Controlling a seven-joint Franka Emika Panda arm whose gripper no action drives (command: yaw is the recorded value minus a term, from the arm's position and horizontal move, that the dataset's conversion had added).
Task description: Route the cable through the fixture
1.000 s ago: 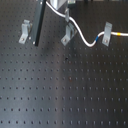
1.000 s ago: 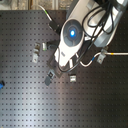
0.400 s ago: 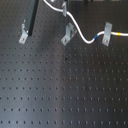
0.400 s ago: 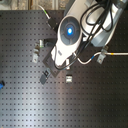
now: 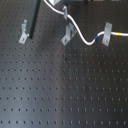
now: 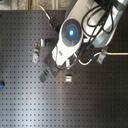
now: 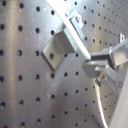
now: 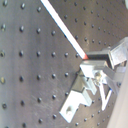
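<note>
The white cable runs down from the top edge, past the middle metal fixture, dips, then rises into the right fixture. Its yellow stretch lies beyond that fixture. In the second exterior view the arm covers the gripper, and the cable comes out towards the second exterior view's right. In both wrist views the gripper is shut on the cable, close above a fixture.
A third fixture stands at the first exterior view's left, with a thick black rod leaning beside it. Everything sits on a black perforated board. The arm's black hoses hang at the second exterior view's upper right.
The arm has shifted only slightly sideways over the middle fixture. The cable's course past the fixtures looks about the same.
</note>
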